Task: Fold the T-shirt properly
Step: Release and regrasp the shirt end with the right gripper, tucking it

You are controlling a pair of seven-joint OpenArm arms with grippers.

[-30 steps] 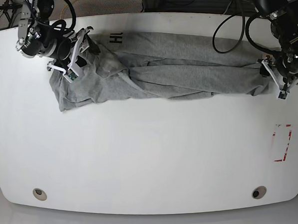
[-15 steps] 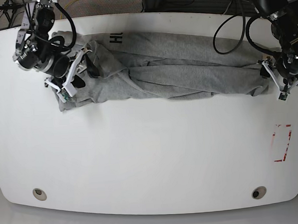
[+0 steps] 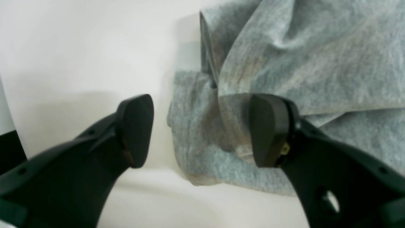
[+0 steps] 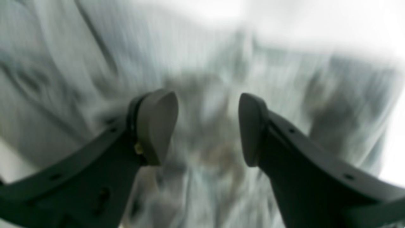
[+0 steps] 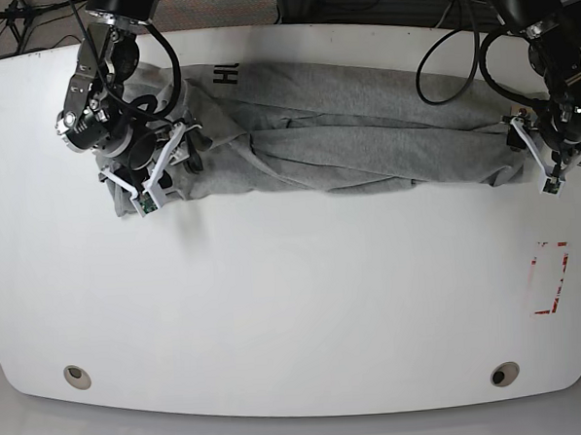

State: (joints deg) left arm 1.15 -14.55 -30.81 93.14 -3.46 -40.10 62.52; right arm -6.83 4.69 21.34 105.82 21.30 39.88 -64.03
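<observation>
The grey T-shirt (image 5: 344, 127) lies bunched in a long wrinkled band across the far half of the white table (image 5: 295, 305), with black lettering (image 5: 227, 77) near its left end. My right gripper (image 5: 155, 186) hovers over the shirt's left end. In the blurred right wrist view it stands open (image 4: 207, 126), with grey cloth (image 4: 205, 63) beneath and nothing pinched. At the shirt's right end my left gripper (image 5: 539, 161) is open too (image 3: 202, 129). One fingertip (image 3: 136, 129) is over bare table and the other fingertip (image 3: 269, 129) over the folded cloth edge (image 3: 196, 133).
A red-outlined rectangle (image 5: 550, 277) is marked on the table near the right edge. Two round holes (image 5: 77, 376) (image 5: 504, 373) sit near the front edge. Cables (image 5: 448, 53) hang past the far right edge.
My right arm has swung toward the table's front along the shirt's left end, and the cloth there has stayed where it was. The left arm has stayed still.
</observation>
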